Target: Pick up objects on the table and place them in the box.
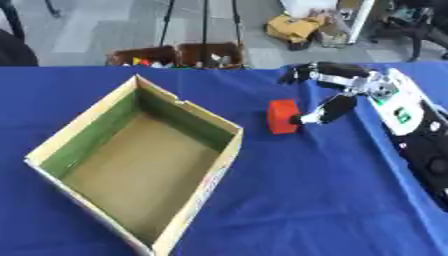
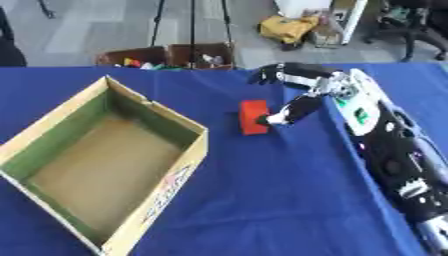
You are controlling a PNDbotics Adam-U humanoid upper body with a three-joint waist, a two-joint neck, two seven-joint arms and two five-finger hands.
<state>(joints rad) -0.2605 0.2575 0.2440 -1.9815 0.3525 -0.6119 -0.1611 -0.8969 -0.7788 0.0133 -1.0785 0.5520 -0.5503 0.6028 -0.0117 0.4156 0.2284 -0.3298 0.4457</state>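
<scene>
Block (image 1: 282, 116), red, centre-right on blue surface (image 1: 306, 200), right hand (image 1: 337, 95) spread beside it, thumb touching, not lifted; box (image 1: 206, 187) lower left, empty; placing outstanding.

Bare cloth (image 1: 324, 200) betw. red block (image 1: 282, 116) & box (image 1: 229, 150); box walls only obstacle.

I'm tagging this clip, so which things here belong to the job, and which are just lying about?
Part of the job:
red block on the blue table
open cardboard box, nothing in it
right hand, thumb touching the block

Just lying about:
two brown boxes on the floor beyond the table
yellow thing on the floor
</scene>
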